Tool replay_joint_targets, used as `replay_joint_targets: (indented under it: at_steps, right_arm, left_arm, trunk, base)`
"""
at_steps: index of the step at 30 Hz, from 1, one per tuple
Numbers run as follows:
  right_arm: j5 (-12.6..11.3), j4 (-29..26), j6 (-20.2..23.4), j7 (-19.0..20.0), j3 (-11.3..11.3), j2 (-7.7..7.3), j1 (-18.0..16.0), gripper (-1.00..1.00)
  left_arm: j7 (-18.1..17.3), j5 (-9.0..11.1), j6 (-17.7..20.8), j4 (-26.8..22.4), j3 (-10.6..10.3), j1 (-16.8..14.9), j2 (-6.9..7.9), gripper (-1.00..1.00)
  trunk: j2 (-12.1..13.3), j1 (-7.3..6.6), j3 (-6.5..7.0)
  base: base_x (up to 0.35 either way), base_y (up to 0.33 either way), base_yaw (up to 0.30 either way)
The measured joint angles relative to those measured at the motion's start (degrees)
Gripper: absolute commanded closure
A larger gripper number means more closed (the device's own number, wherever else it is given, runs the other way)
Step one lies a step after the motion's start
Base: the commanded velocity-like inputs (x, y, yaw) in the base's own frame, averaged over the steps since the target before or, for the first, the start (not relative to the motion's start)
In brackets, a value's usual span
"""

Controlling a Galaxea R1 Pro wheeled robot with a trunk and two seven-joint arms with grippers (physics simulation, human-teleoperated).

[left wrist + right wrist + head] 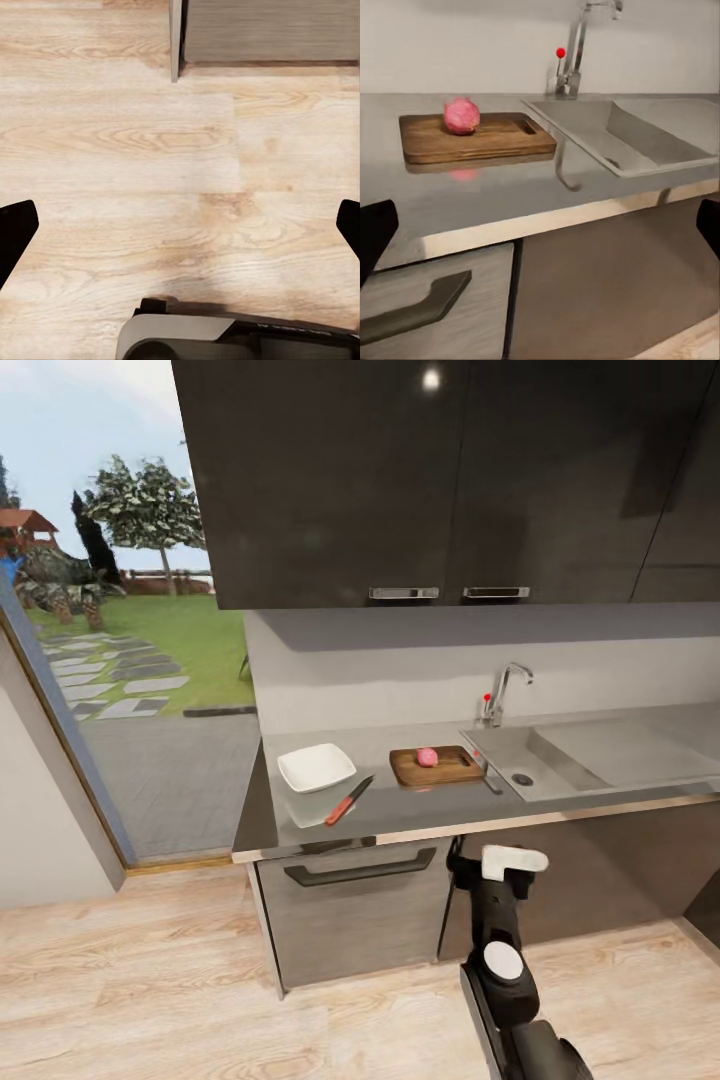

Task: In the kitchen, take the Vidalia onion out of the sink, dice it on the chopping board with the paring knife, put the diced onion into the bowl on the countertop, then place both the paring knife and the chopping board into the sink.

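On countertop (420, 810): Vidalia onion (427, 757) whole on chopping board (440, 768); paring knife (348, 800) beside bowl (316, 767). Our right gripper (540, 232) empty, fingers spread. Dicing pending; we judge the knife needs grasping next.

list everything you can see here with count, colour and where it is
onion: 1, pink-red, whole, on the chopping board
chopping board: 1, brown wood, on the countertop just left of the sink
paring knife: 1, reddish handle and dark blade, flat on the countertop between bowl and board
bowl: 1, white, on the countertop at its left end
sink: 1, steel, set into the countertop at right
faucet: 1, chrome with red knob, behind the sink
countertop: 1, grey
upper cabinets: dark, above the counter
drawer handle: 1, dark, below the counter
floor: light wood
right gripper: open, facing the counter's front
left gripper: open, over the floor
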Motion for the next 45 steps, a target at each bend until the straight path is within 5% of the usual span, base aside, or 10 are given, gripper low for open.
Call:
replay_joint_targets:
  at_steps: [7, 11, 15, 20, 28, 39, 45]
  right_arm:
    - [-0.3, 0.0, 8.4, 0.0, 0.4, 0.0, -8.1, -1.0]
    - [-2.7, 0.4, 12.6, 0.0, 0.8, 0.0, -12.2, -1.0]
    - [-7.1, 1.4, 17.0, 0.0, 3.1, -0.01, -16.0, -1.0]
    - [-8.8, 4.4, 18.9, 0.1, 7.2, 0.0, -19.2, -1.0]
    - [-9.5, 5.8, 18.9, 0.2, 11.2, 0.0, -20.1, -1.0]
    - [-17.1, 7.6, 19.0, 0.6, 11.6, 0.0, -20.2, -1.0]
    - [-17.7, 9.4, 18.7, 0.6, 11.5, 0.0, -20.1, -1.0]
  left_arm:
    - [0.0, 0.0, 0.0, 0.2, -0.1, 0.0, -0.08, -1.0]
    - [0.0, 0.0, 0.0, 0.2, -0.1, 0.0, -0.09, -1.0]
    - [0.0, 0.0, 0.0, 0.3, -0.2, 0.0, -0.09, -1.0]
    - [0.0, 0.0, 0.0, 0.5, -0.1, 0.0, -0.09, -1.0]
    - [0.0, 0.0, 0.0, 0.6, -0.1, 0.0, -0.09, -1.0]
    - [0.0, 0.0, 0.0, 1.8, -0.1, -0.1, -0.1, -1.0]
    - [0.0, 0.0, 0.0, 2.4, -0.1, -0.1, -0.1, -1.0]
  trunk:
    - [0.0, 0.0, 0.0]
    - [0.0, 0.0, 0.0]
    - [0.0, 0.0, 0.0]
    - [0.0, 0.0, 0.0]
    - [0.0, 0.0, 0.0]
    - [0.0, 0.0, 0.0]
    - [0.0, -0.01, 0.0]
  base:
    - [0.0, 0.0, 0.0]
    - [0.0, 0.0, 0.0]
    - [0.0, 0.0, 0.0]
    - [0.0, 0.0, 0.0]
    - [0.0, 0.0, 0.0]
    - [0.0, 0.028, 0.0]
    - [0.0, 0.245, 0.0]
